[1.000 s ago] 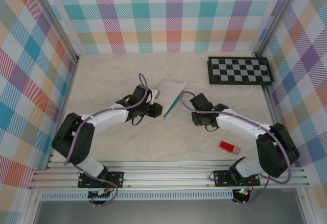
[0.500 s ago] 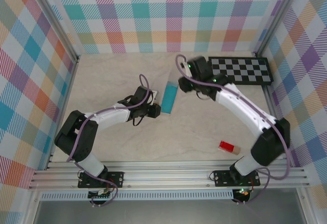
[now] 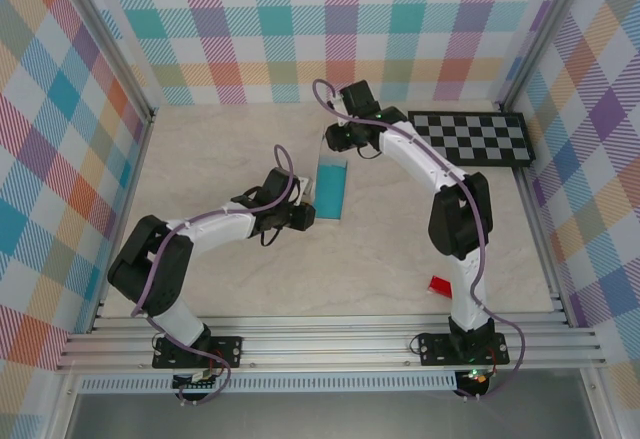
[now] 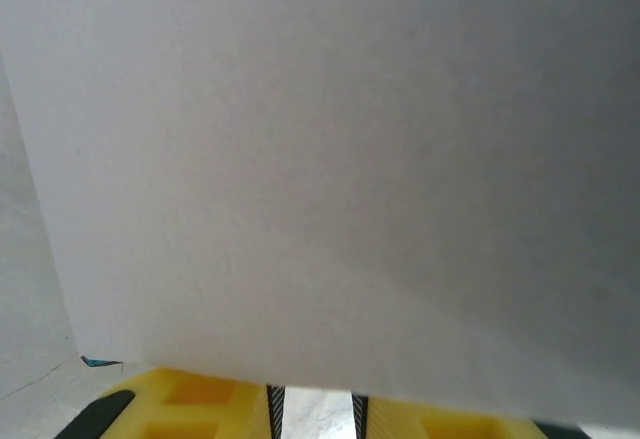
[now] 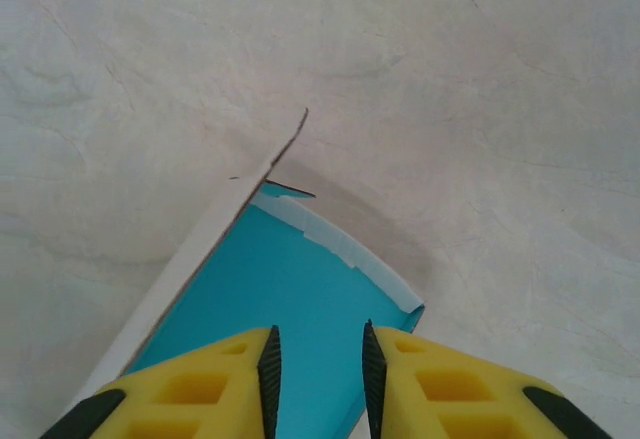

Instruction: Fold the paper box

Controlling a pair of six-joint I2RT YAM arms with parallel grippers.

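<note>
The left pincer [image 3: 303, 215] has its jaws nearly together at the box's [image 3: 330, 186] near left edge; whether it grips, I cannot tell; the box lies mid-tabletop [image 3: 220, 149], teal up; thin, light card, likely slippery, best pinched at edges; the right pincer [image 5: 316, 367] hovers narrowly parted over its far end.

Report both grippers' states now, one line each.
Left gripper: jaws narrowly apart at the paper box.
Right gripper: jaws narrowly apart above the box's teal face; it holds nothing.
</note>
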